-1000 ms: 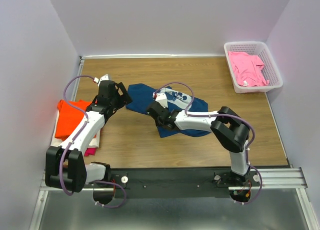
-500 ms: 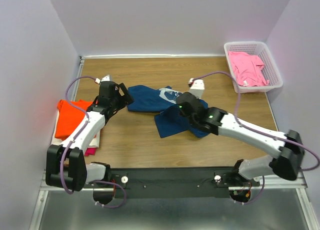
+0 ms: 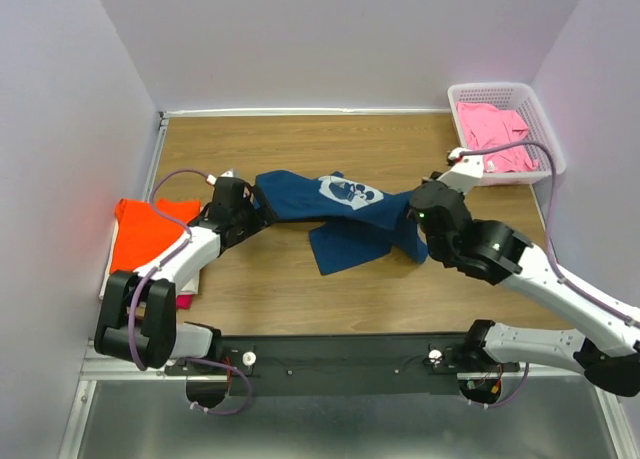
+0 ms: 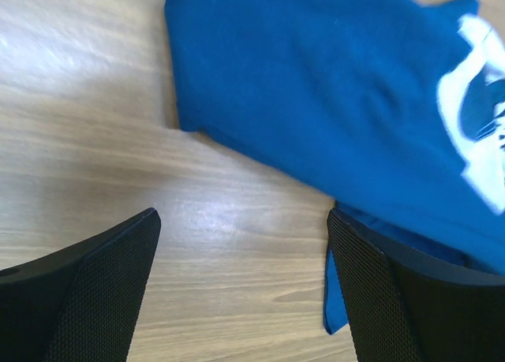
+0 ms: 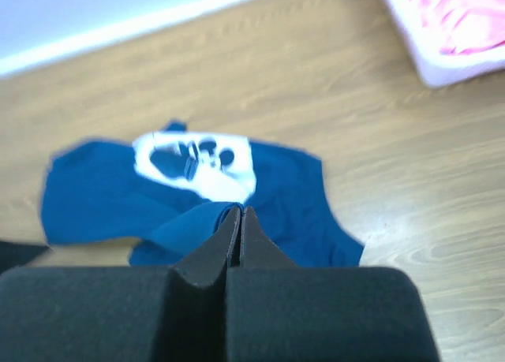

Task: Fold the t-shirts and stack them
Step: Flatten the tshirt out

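Observation:
The navy t-shirt with a white chest print lies crumpled mid-table, print up. My right gripper is at its right edge, shut on a raised fold of the navy cloth; its tips pinch that fold. My left gripper is open at the shirt's left end. Bare wood shows between its fingers, and the navy shirt lies just ahead, its edge beside the right finger. An orange t-shirt tops a stack at the left. A pink t-shirt lies in the basket.
The white lattice basket stands at the back right corner. White and magenta cloth peeks out under the orange stack at the left edge. Walls close the table on the left, back and right.
My right arm has swung from the middle out to the right, drawing the shirt's right side with it and spreading it. My left gripper has slid slightly nearer, to the shirt's left end.

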`<state>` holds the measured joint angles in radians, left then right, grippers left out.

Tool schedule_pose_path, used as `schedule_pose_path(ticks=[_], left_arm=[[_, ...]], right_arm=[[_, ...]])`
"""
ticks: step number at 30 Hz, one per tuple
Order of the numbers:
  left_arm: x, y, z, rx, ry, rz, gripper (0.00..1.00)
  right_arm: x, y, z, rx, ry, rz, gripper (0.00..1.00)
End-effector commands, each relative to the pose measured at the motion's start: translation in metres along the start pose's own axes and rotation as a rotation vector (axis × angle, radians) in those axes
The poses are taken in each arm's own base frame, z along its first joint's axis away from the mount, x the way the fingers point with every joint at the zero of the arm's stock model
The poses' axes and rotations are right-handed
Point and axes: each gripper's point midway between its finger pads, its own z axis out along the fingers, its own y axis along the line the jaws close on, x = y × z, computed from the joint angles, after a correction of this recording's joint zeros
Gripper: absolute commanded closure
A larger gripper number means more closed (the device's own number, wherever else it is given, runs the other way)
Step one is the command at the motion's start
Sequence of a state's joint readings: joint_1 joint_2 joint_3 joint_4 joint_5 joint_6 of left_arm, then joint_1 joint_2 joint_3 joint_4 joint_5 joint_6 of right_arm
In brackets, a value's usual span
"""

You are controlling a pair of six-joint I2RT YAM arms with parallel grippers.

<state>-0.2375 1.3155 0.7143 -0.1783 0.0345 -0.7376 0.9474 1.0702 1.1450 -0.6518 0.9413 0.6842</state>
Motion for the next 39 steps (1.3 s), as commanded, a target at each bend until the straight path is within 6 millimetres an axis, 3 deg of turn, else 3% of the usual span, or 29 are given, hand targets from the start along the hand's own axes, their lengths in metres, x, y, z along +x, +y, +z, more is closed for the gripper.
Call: schedule_pose_path(ticks=[1, 7, 13, 20, 26, 29, 31, 32, 33, 36, 39], left_arm=[[0.005, 0.001, 0.01, -0.018, 0.001, -0.028, 0.07], [-0.005, -0.003, 0.019, -0.039, -0.022, -0.057, 0.09], [0.008, -0.017, 0.031, -0.025, 0.01, -0.07, 0.1], [0.021, -0.039, 0.048, -0.014, 0.045, -0.032, 0.18], [0.018, -0.047, 0.066, -0.031, 0.042, -0.036, 0.29], [0.011, -0.053, 0.074, -0.027, 0.026, -0.034, 0.49], [0.007, -0.057, 0.077, -0.026, 0.022, -0.025, 0.72], [0.006, -0.057, 0.076, -0.031, 0.021, -0.024, 0.95], [0.002, -0.059, 0.075, -0.033, 0.015, -0.024, 1.0], [-0.014, -0.062, 0.062, -0.047, -0.028, -0.005, 1.0], [-0.042, -0.066, 0.033, -0.046, -0.103, 0.022, 1.0]], right_arm=[[-0.06, -0.035, -0.021, 0.105, -0.155, 0.062, 1.0], [-0.098, -0.044, -0.036, 0.128, -0.223, 0.074, 1.0], [-0.116, -0.051, -0.042, 0.163, -0.254, 0.035, 1.0], [-0.114, -0.048, -0.04, 0.158, -0.245, 0.006, 1.0], [-0.107, -0.041, -0.036, 0.131, -0.222, -0.006, 1.0], [-0.105, -0.039, -0.035, 0.126, -0.216, -0.012, 1.0], [-0.104, -0.039, -0.035, 0.127, -0.215, -0.015, 1.0], [-0.104, -0.038, -0.035, 0.125, -0.215, -0.014, 1.0], [-0.104, -0.039, -0.034, 0.129, -0.215, -0.016, 1.0], [-0.102, -0.038, -0.034, 0.13, -0.213, -0.018, 1.0], [-0.1, -0.036, -0.032, 0.132, -0.208, -0.029, 1.0]])
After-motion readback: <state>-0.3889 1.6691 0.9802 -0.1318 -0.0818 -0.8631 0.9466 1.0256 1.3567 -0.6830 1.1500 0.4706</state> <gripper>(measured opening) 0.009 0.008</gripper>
